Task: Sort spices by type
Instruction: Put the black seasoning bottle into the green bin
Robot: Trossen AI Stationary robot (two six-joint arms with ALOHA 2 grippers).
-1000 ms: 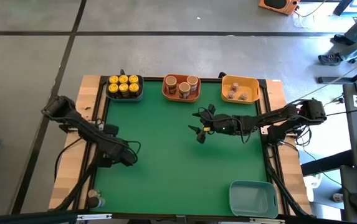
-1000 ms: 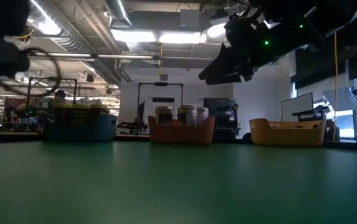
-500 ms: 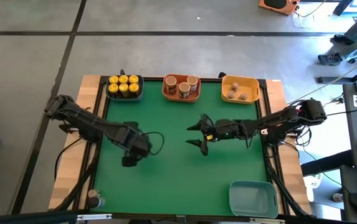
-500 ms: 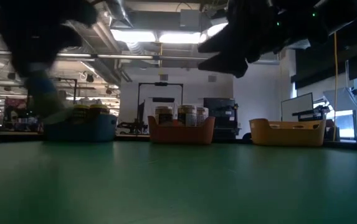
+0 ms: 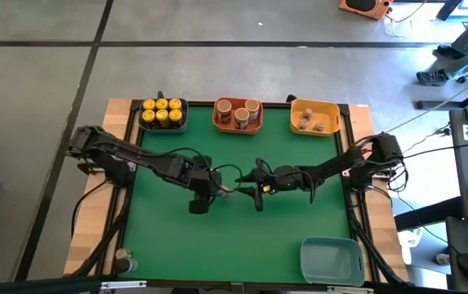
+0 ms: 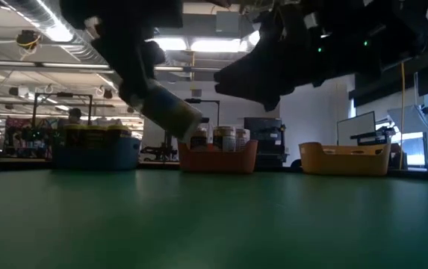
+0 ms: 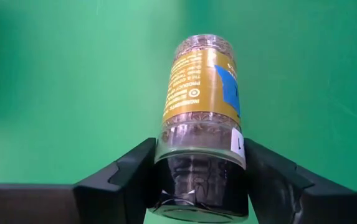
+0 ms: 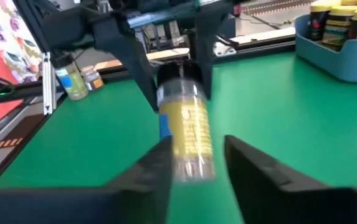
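Observation:
A spice jar [image 7: 200, 93] with a yellow label, a blue tape patch and a dark lid hangs over the middle of the green table, with my left gripper [image 7: 200, 149] shut on it. It shows tilted in the low view [image 6: 170, 112]. My right gripper [image 5: 250, 185] is part open just to the jar's right and closing, with the jar's free end between its fingers. At the far edge, yellow-lidded jars stand in a blue bin [image 5: 162, 114], tan-lidded jars in an orange bin [image 5: 238, 114], and tiny jars in a yellow bin [image 5: 314, 117]. My left gripper pinches the jar's dark lid end [image 7: 166, 168] between its two fingers. The fingers come from above, slanting toward the table's right. The jar is lifted clear of the table and tilted, its bottom end [image 6: 193, 123] pointing down and toward my right gripper.
A pale bin [image 5: 330, 260] sits at the near right corner. Two small jars [image 5: 122, 261] stand off the mat at the near left. The green surface under and around both grippers is bare.
My left gripper has carried the jar from the near left of the table toward the middle, rising a little and tipping until it points steeply down. My right gripper has moved a little toward the left and down, toward the jar.

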